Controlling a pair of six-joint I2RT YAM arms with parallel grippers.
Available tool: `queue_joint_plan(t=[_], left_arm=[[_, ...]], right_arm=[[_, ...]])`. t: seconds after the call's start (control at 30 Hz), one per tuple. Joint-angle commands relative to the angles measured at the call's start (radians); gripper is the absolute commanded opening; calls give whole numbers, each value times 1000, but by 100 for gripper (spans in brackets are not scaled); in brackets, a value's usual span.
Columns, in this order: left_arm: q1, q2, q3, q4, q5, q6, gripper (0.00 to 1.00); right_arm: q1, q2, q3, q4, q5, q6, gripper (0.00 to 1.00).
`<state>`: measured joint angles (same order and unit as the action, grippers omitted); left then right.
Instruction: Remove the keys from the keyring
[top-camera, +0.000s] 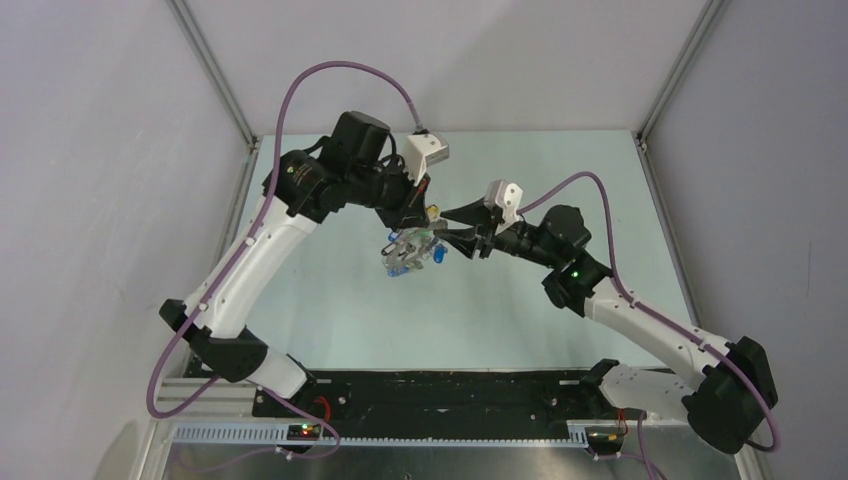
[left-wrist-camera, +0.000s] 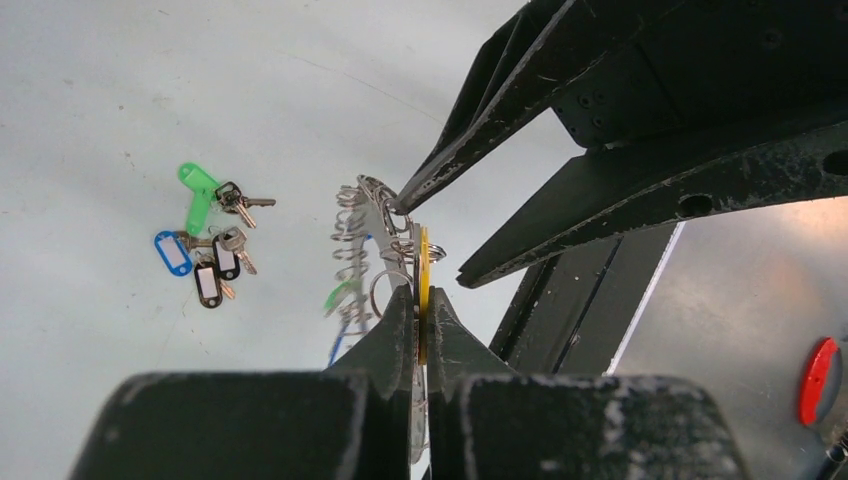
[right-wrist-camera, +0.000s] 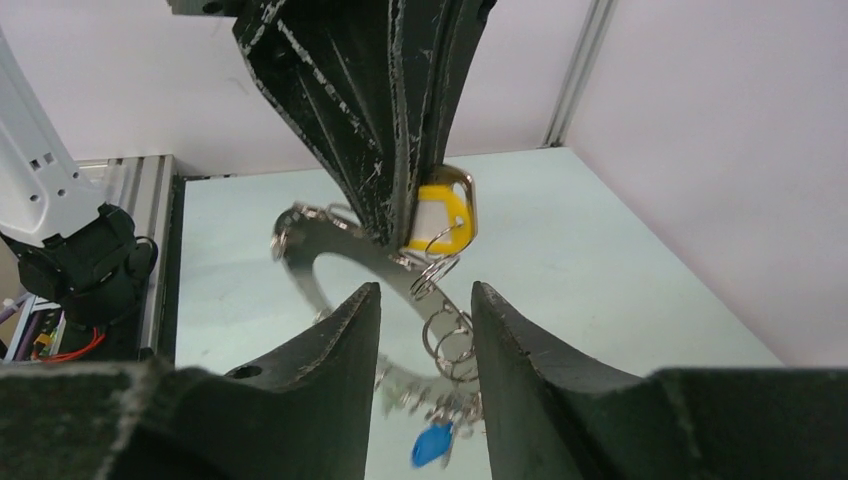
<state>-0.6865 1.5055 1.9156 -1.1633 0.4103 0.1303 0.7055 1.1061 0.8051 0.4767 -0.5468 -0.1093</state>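
My left gripper (top-camera: 410, 225) hangs above the table, shut on the keyring (top-camera: 405, 252), a flat grey metal ring fringed with small split rings. In the left wrist view the fingers (left-wrist-camera: 395, 330) pinch the ring's edge (left-wrist-camera: 392, 222) together with a yellow tag (left-wrist-camera: 424, 270). My right gripper (top-camera: 447, 230) is open at the ring's right side. In the right wrist view its jaws (right-wrist-camera: 425, 290) stand either side of the ring's band (right-wrist-camera: 330, 262) and its split rings. A blue-tagged key (right-wrist-camera: 432, 445) dangles below. Loose keys (left-wrist-camera: 210, 245) with green, blue and dark tags lie on the table.
The pale table top (top-camera: 330, 300) is bounded by grey walls and a metal frame post (top-camera: 215, 75) at the back left. The black base rail (top-camera: 450, 395) runs along the near edge. The left arm's purple cable (top-camera: 330, 70) loops above the arms.
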Motion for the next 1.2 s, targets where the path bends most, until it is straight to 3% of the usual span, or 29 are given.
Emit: queue_joint_plan(t=[0.0, 0.1, 0.27, 0.37, 0.6, 1.17], left_arm=[[-10, -18, 45, 32, 11, -25, 0], [-11, -18, 45, 32, 13, -25, 0], [-10, -21, 45, 32, 4, -21, 0], [-9, -37, 46, 32, -24, -11, 0], [16, -57, 41, 25, -46, -3, 0], [84, -95, -27, 18, -53, 19, 0]], right_arm=[[6, 22, 67, 55, 0, 3, 42], [12, 27, 70, 62, 4, 8, 37], [10, 24, 74, 43, 15, -1, 10], [4, 9, 75, -4, 23, -13, 0], [-29, -23, 75, -73, 21, -3, 0], [-132, -55, 66, -47, -93, 114, 0]])
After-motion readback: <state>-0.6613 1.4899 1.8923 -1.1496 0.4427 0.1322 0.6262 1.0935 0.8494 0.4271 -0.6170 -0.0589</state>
